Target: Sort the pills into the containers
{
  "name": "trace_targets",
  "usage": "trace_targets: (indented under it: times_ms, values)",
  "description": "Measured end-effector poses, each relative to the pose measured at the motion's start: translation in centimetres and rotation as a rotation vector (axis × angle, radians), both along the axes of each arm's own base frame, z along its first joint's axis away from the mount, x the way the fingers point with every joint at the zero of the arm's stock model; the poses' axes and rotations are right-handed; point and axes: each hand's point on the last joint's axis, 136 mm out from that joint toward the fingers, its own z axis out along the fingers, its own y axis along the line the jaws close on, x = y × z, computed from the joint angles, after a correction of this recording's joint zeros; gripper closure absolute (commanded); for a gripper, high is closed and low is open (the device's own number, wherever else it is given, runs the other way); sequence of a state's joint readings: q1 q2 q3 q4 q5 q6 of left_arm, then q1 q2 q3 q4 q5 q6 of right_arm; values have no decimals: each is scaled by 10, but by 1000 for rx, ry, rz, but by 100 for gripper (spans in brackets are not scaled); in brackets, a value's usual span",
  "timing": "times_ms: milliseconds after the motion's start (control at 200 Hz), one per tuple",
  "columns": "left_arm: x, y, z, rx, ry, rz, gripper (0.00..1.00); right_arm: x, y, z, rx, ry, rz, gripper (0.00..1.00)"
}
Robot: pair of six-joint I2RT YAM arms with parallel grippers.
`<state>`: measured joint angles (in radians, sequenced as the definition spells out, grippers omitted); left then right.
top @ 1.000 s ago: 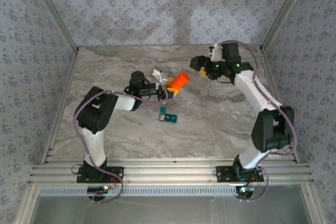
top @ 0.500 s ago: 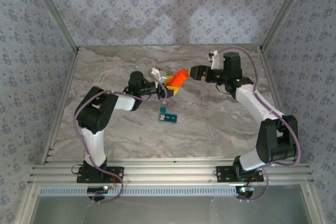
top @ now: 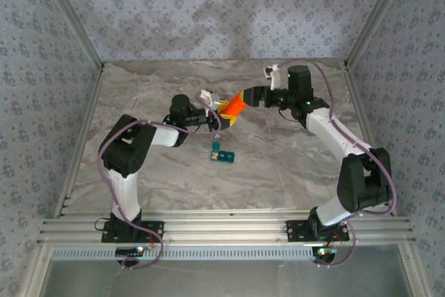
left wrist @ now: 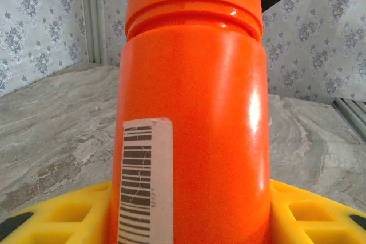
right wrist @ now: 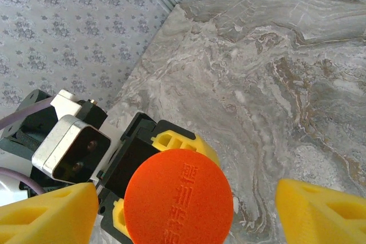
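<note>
An orange pill bottle [top: 236,106] hangs tilted over the middle of the table, and my left gripper [top: 224,112] is shut on its body. In the left wrist view the bottle [left wrist: 191,112] stands between the yellow fingers [left wrist: 57,215], barcode label facing the camera. My right gripper [top: 247,95] is open at the bottle's cap. The round orange cap [right wrist: 178,198] sits between the right gripper's [right wrist: 187,201] spread yellow fingertips [right wrist: 48,215], with a gap on each side. The teal containers [top: 222,152] lie on the table in front of the bottle. The pills are hidden.
The marble table [top: 292,165] is boxed in by patterned walls with metal corner posts [top: 76,26]. An aluminium rail [top: 222,231] runs along the near edge, where both arm bases are bolted.
My right gripper has turned and moved a little closer to the bottle's cap. The left arm and the bottle have stayed almost still.
</note>
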<state>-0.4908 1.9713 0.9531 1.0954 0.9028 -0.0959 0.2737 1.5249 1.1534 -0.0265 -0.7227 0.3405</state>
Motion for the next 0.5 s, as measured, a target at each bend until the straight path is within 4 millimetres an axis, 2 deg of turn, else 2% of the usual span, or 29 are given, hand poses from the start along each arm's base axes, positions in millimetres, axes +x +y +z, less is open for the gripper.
trace_targets:
  times_ms: [160,290,420,500]
  values:
    - [0,0,0,0,0,-2,100,3,7,-3,-11,9,19,22]
    - [0,0,0,0,0,-2,100,2,11,-7,-17,24,34,28]
    - [0,0,-1,1,2,-2,100,1,11,-11,-28,40,40,37]
    - [0,0,-1,4,7,-2,100,0,12,-12,-32,44,48,46]
